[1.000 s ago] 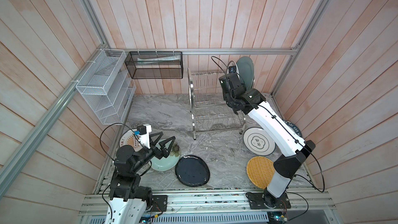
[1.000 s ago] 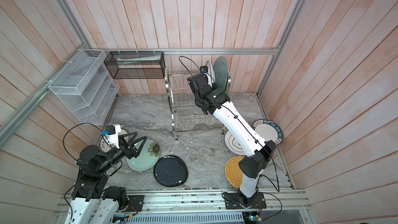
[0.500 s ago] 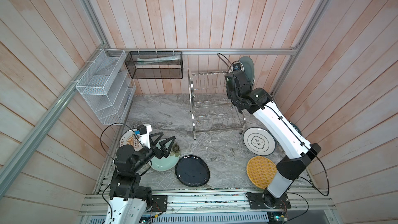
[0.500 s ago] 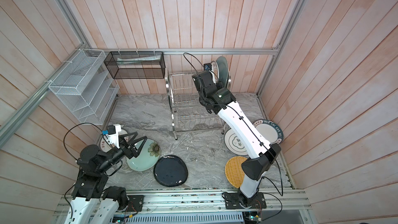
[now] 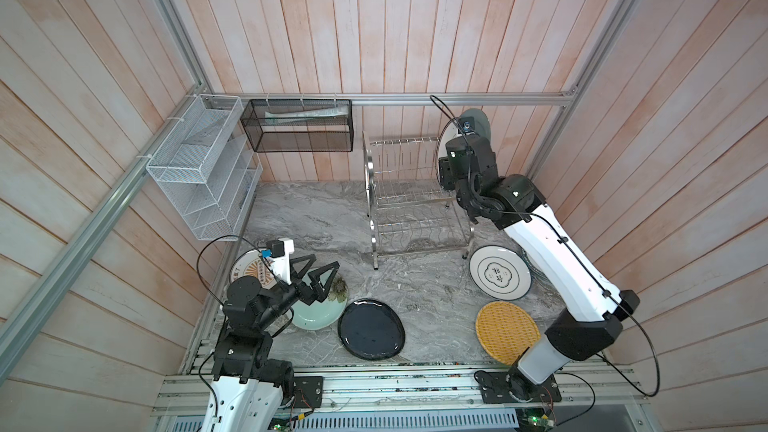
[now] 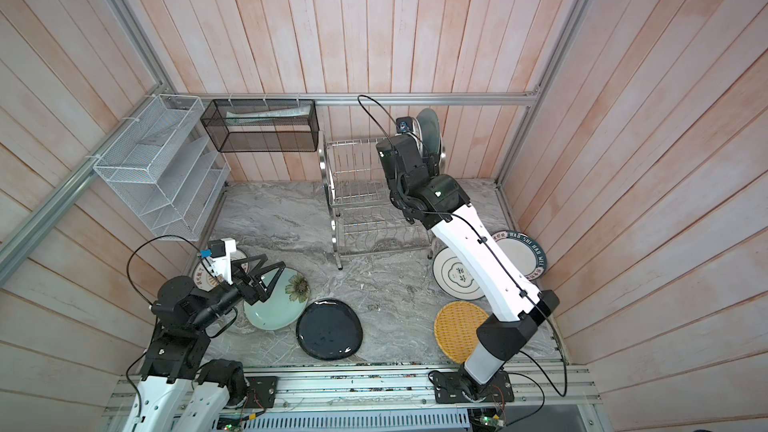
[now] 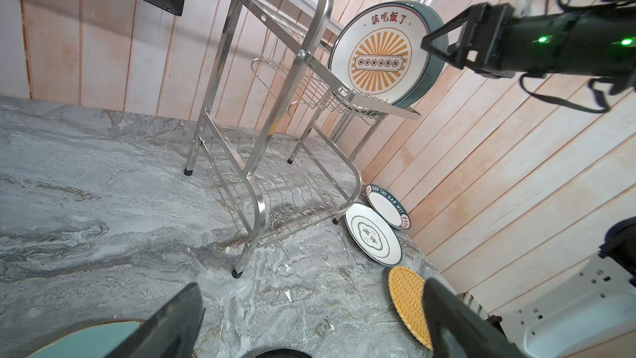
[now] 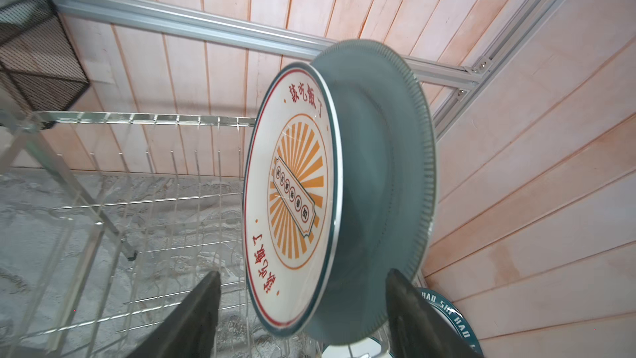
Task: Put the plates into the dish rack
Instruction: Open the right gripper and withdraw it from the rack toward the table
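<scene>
Wrist views: two plates (image 8: 378, 184) upright in dish rack (image 7: 256, 198); top views: six plates (image 6: 328, 328) on table (image 6: 395, 284); left claw (image 5: 325, 263), right claw (image 8: 303, 273) apart.

a grey marble tabletop (image 5: 324, 218) carries everything. the dish rack (image 5: 415, 205) stands on its four feet toward the back. on the left lie an orange-sunburst plate (image 5: 245, 274), a pale green flowered plate (image 5: 318, 315) and, just beside it, a dark navy plate (image 5: 371, 334). on the right lie a yellow woven plate (image 5: 505, 332), a white emblem plate (image 5: 498, 272) and a rim-lettered plate (image 6: 521, 253) by the wall.
</scene>
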Robot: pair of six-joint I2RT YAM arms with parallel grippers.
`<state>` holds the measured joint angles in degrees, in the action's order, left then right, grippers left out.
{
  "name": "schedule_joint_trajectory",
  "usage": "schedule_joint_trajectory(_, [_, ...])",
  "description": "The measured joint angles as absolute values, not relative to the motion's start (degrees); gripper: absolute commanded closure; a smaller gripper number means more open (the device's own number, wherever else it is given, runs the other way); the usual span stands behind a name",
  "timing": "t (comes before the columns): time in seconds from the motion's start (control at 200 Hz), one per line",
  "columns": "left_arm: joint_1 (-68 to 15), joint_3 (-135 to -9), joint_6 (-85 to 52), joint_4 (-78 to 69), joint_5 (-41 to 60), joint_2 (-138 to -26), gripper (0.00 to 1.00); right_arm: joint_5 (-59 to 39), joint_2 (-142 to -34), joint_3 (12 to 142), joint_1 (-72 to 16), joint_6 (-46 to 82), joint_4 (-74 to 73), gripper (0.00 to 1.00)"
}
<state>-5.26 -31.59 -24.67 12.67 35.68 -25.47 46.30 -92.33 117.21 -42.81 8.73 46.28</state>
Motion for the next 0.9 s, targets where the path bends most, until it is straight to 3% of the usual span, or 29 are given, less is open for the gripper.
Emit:
schedule_joint_trajectory(0.17, [-5.26,-31.59,-24.77,13.02,35.33,-26.92,0.0,44.88,-82.46,109.67,-46.24,8.47,41.21,0.15])
schedule_joint_trajectory(0.485, [-7.16,-31.94,-30.37,18.41,29.74,-34.3,0.0,37.3,-61.98,81.78,-47.22,10.02,29.8,0.05])
schedule_joint_trajectory(0.68, [-4.91,-32.58,-39.83,29.93,22.28,-35.2,0.0,30.22,-56.71,65.21,-47.4,11.55,21.96,0.03])
schedule_joint_trajectory(0.9, [-4.4,-31.53,-53.71,41.23,12.86,-27.64,0.0,21.37,-56.07,51.55,-47.68,14.06,12.19,0.02])
